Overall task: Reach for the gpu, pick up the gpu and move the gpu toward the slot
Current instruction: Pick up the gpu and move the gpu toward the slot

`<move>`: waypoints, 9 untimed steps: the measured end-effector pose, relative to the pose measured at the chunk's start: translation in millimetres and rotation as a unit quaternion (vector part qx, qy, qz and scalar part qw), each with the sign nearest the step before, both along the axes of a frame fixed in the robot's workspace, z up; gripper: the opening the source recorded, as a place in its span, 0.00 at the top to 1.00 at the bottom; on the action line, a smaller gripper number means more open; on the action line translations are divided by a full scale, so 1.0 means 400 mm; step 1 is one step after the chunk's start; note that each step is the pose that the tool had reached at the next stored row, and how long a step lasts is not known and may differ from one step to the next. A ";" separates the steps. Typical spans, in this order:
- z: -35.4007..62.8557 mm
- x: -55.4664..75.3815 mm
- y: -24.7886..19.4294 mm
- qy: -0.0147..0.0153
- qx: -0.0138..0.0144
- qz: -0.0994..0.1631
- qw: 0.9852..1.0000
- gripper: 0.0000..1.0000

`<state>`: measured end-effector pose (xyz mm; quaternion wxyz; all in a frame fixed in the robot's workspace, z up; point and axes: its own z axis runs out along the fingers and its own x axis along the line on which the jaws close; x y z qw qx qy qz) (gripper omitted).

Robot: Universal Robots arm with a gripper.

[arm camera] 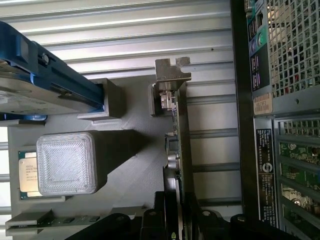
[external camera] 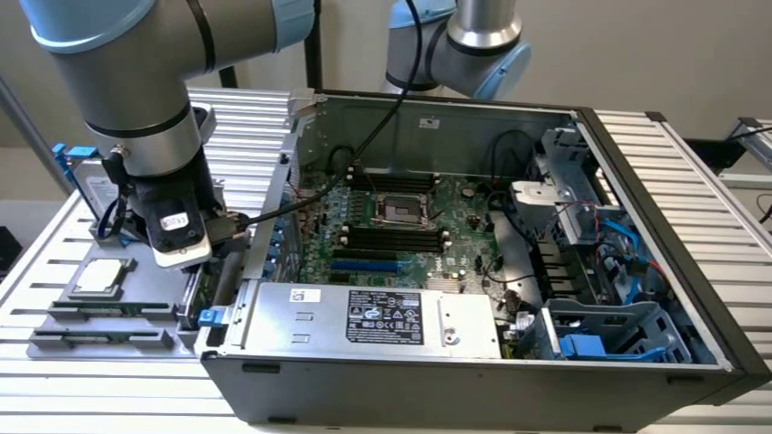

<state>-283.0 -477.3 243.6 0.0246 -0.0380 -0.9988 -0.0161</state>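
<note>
Wrist view: gripper straddling the gpu, upright in its holder. Clamped or not, can't tell. Pick-up step, I'd say; lifting calls for a straight pull clear of the case.

The gpu is dark with a greenish board edge and a silver-grey end bracket; the tray is plain grey, the table pale silver with ribbed stripes. The hard drive is silver with bright blue rails. The computer case is black, its motherboard green, its power supply silver with a black-and-white label.
</note>
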 end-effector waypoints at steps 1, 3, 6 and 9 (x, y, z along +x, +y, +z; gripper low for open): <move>0.000 0.000 0.000 0.000 0.000 0.000 1.000 0.73; 0.000 0.000 0.000 0.000 0.000 0.000 1.000 0.73; 0.000 0.000 0.000 0.000 0.000 0.000 1.000 0.73; 0.000 0.000 0.000 0.000 0.000 0.001 1.000 0.73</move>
